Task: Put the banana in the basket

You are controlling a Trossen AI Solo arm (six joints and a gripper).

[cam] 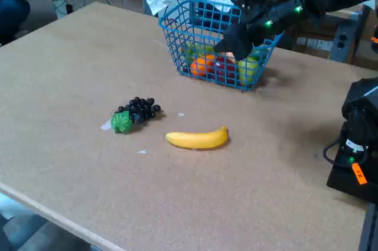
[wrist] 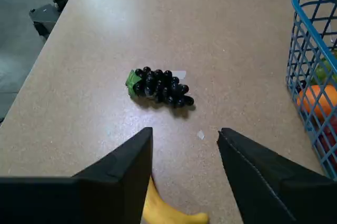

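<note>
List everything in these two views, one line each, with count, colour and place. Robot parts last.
banana: 1, yellow, lying on the table near the middle of the fixed view, outside the basket
grapes: 1 bunch, dark with a green leaf, on the table left of the banana
basket: 1, blue wire, at the far side of the table
fruit in the basket: several pieces, orange, red and green, exact count unclear
table: 1, speckled tan, under everything
gripper: 1, black, fingers apart, holding nothing, raised in front of the basket
</note>
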